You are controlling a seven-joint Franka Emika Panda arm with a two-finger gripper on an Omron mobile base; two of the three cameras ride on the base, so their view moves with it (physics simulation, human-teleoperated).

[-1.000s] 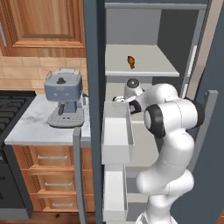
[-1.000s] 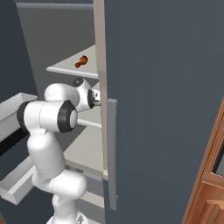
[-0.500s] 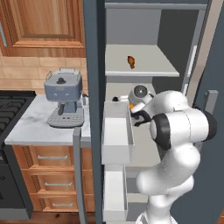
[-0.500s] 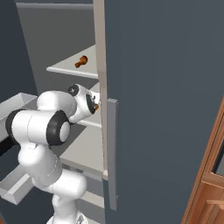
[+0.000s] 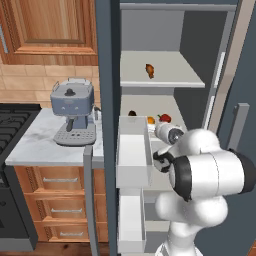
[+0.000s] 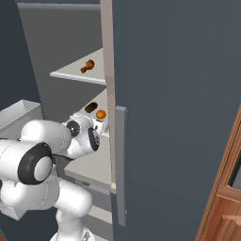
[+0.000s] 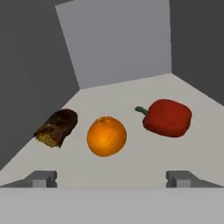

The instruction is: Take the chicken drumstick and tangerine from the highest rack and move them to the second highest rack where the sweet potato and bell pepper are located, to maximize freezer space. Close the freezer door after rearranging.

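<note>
— Since a second ago, what has moved?

— Back then the arm reached into the second highest rack (image 5: 150, 107) with its wrist over the shelf; now the arm has folded back and its big elbow joint sits in front of the freezer opening in the left base view. The tangerine (image 7: 106, 135) now lies on that rack with nothing touching it.

— And the end effector (image 7: 112, 178)?

— Released. Its two finger tips (image 7: 43, 178) stand wide apart at the bottom of the hand view, short of the fruit and holding nothing.

— Where are the task's things?

— The tangerine (image 5: 150, 120) rests on the second highest rack between the sweet potato (image 7: 57, 127) and the red bell pepper (image 7: 167, 117), near both but touching neither. From the right base view the tangerine (image 6: 100, 114) sits just in front of the sweet potato (image 6: 91, 107). The chicken drumstick (image 5: 149, 70) lies alone on the highest rack (image 5: 165, 80), around the middle; the right base view shows the drumstick (image 6: 86, 66) there as well.

— The door?

— The freezer door (image 6: 179, 108) stands open, its edge and handle close to the camera on the right side.

— Anything beside the freezer?

— A grey coffee machine (image 5: 73, 111) stands on the marble counter (image 5: 35, 145) to the left.
</note>
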